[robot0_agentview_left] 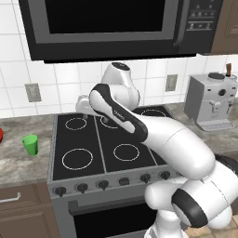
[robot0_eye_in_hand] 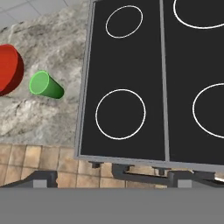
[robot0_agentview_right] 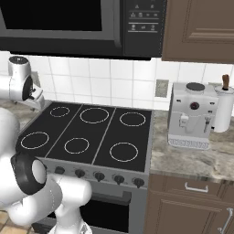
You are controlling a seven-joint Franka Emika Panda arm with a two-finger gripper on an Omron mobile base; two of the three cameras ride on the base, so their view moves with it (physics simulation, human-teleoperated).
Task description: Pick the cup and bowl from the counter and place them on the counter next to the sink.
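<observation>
The green cup stands upright on the stone counter left of the stove; the hand view shows the cup from above. The red bowl sits just beyond it, a small gap apart, and the bowl's rim is cut by the left edge of the left base view. My gripper hangs high over the stove's left half, to the right of both. It is open, with its fingertips wide apart and nothing between them. The sink is out of view.
The black stovetop with white rings lies under my arm, its knobs along the front. A microwave hangs overhead. On the right counter stand a white coffee machine and a paper towel roll.
</observation>
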